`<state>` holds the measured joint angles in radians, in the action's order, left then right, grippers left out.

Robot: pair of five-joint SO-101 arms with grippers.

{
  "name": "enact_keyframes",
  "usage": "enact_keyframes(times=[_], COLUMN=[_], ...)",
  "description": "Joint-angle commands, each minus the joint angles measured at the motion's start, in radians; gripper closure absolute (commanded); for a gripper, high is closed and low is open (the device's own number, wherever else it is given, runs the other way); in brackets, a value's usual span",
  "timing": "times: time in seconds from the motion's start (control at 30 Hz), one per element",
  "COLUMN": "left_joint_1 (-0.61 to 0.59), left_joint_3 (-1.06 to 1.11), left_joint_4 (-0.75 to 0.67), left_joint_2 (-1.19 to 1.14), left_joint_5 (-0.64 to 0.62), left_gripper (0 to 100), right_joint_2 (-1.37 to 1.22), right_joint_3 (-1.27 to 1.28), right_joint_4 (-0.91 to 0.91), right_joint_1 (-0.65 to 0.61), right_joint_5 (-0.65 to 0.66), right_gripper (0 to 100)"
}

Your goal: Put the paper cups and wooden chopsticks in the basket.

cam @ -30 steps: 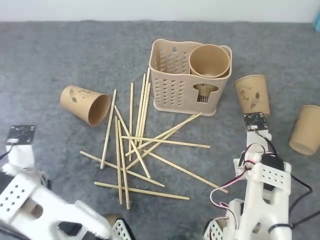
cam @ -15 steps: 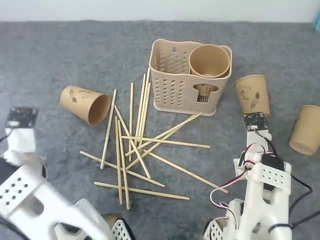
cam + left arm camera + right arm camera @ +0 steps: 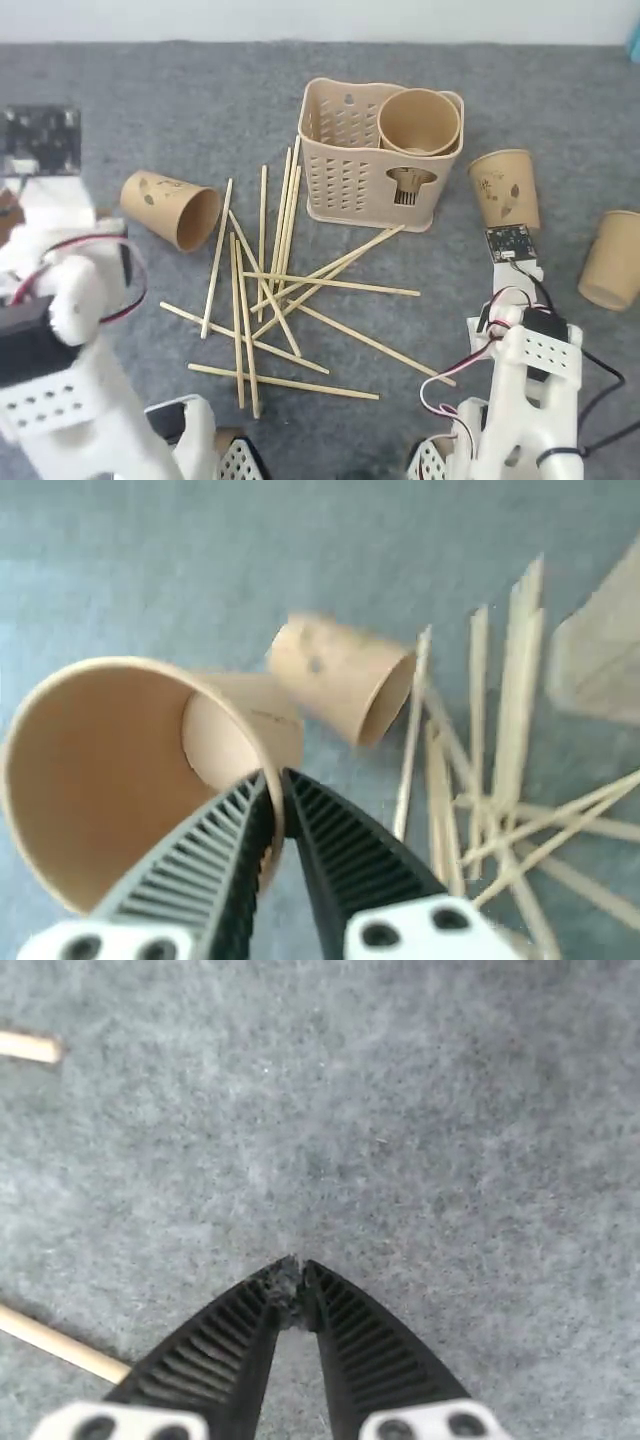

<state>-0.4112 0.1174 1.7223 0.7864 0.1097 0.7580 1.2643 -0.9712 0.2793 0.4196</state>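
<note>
My left gripper (image 3: pixel 272 777) is shut on the rim of a paper cup (image 3: pixel 110 760), held above the carpet with its mouth toward the camera. A second cup (image 3: pixel 340 680) lies on its side just beyond it, also seen as the lying cup (image 3: pixel 170 208) beside my left arm (image 3: pixel 60 290). Several wooden chopsticks (image 3: pixel 280 290) lie scattered in front of the beige basket (image 3: pixel 345 170), which holds one cup (image 3: pixel 418 120). Two more cups (image 3: pixel 503 188) (image 3: pixel 610 258) sit to the basket's right. My right gripper (image 3: pixel 293 1280) is shut on nothing, low over the carpet.
Grey carpet (image 3: pixel 150 90) covers the table. The right arm (image 3: pixel 520 350) stands at the front right, near the ends of some chopsticks (image 3: pixel 60 1350). A pale wall strip runs along the far edge.
My left arm has risen and swung toward the far side, now beside the lying cup. The right arm, cups other than the one in my left gripper, chopsticks and basket have not moved.
</note>
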Motion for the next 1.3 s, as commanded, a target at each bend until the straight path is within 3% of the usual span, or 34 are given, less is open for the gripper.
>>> enact_keyframes(times=[0.0, 0.33, 0.57, 1.0, 1.27], left_joint_1=[0.196, 0.537, 0.667, 0.89, 0.951], left_joint_3=[-0.239, -0.674, -0.974, -1.299, -1.313], left_joint_4=[0.031, 0.02, -0.064, -0.308, -0.229], left_joint_2=[-0.173, -0.546, -0.764, -1.119, -1.195], left_joint_5=[-0.175, -0.245, -0.422, -0.422, -0.311], left_gripper=[99, 99, 99, 99, 99], right_joint_2=[0.031, 0.031, 0.031, 0.031, 0.033], right_joint_3=[-0.003, 0.005, 0.005, 0.005, 0.005], right_joint_4=[0.01, 0.021, 0.031, 0.035, 0.035], right_joint_1=[0.008, 0.008, 0.008, 0.004, 0.007], right_joint_5=[0.012, 0.012, 0.012, 0.012, 0.012], right_gripper=[99.1, 99.1, 99.1, 99.1, 99.1])
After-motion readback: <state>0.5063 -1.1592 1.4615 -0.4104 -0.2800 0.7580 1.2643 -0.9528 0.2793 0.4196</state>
